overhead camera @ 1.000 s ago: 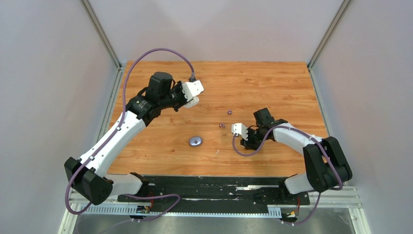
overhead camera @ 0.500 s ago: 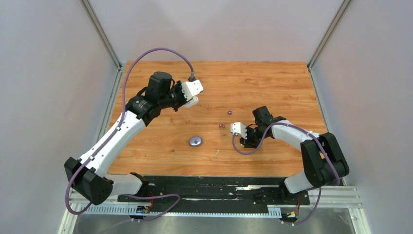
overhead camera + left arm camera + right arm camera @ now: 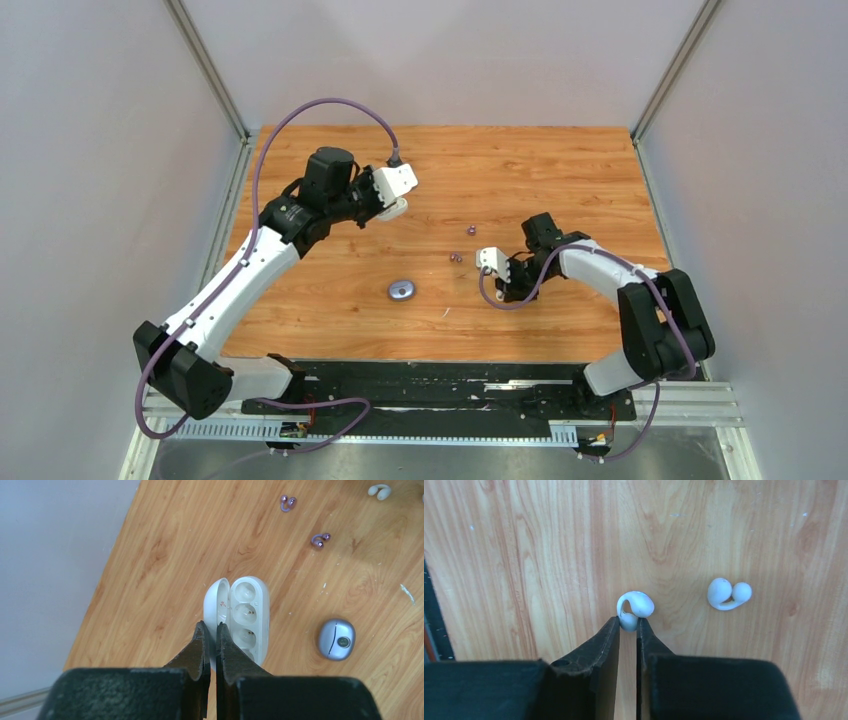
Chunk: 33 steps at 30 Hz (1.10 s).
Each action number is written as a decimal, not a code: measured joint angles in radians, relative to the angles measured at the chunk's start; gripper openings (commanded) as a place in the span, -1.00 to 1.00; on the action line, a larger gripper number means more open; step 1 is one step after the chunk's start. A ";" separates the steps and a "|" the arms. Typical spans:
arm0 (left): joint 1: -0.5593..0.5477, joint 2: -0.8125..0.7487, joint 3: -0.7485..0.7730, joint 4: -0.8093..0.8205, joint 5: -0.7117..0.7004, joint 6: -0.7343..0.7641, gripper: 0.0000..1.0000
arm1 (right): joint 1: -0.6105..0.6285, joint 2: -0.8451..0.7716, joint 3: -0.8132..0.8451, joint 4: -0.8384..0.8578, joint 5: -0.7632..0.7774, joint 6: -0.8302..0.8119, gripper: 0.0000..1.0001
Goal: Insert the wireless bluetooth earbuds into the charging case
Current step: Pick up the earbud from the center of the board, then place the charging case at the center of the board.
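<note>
In the left wrist view the white charging case (image 3: 242, 612) is open, its empty sockets showing. My left gripper (image 3: 210, 627) is shut on it where lid and base meet, over the far left of the board (image 3: 392, 208). My right gripper (image 3: 629, 622) has its fingers pressed on both sides of the lower lobe of a white earbud (image 3: 638, 605) lying on the wood. A second white earbud (image 3: 728, 594) lies to its right. Two purple earbuds (image 3: 287, 502) (image 3: 320, 540) lie mid-board, apart from both grippers.
A closed purple-grey case (image 3: 402, 290) lies on the wooden board (image 3: 560, 170) between the arms, near the front. Grey walls stand on three sides. A black rail (image 3: 450, 385) runs along the near edge by the arm bases.
My right gripper has closed from a wider gap onto the white earbud, and its arm has shifted slightly. The left arm and the white case have not moved.
</note>
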 measured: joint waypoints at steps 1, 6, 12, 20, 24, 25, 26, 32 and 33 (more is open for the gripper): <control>0.000 0.000 0.000 0.000 0.000 0.000 -1.00 | -0.006 0.004 0.021 -0.037 -0.011 0.001 -0.88; 0.000 0.000 0.000 0.023 0.001 0.003 -1.00 | -0.043 0.005 0.235 -0.220 -0.134 0.053 -0.94; 0.002 0.000 -0.059 0.175 0.069 0.030 -1.00 | -0.068 0.021 0.569 -0.362 -0.369 0.192 -0.97; 0.004 0.109 -0.073 0.383 0.259 0.049 -1.00 | -0.129 0.229 0.851 -0.520 -0.641 0.332 -0.98; 0.002 0.188 -0.074 0.465 0.341 0.059 -1.00 | -0.151 0.279 0.921 -0.545 -0.787 0.416 -1.00; 0.001 0.199 -0.074 0.485 0.358 0.064 -1.00 | -0.151 0.280 0.932 -0.549 -0.822 0.437 -1.00; 0.000 0.203 -0.075 0.503 0.373 0.068 -1.00 | -0.148 0.281 0.942 -0.550 -0.850 0.462 -1.00; -0.017 0.192 -0.081 0.584 0.454 0.159 -1.00 | -0.129 0.294 0.950 -0.512 -0.945 0.633 -1.00; -0.024 0.188 -0.083 0.584 0.455 0.179 -1.00 | -0.124 0.300 0.948 -0.491 -0.953 0.674 -1.00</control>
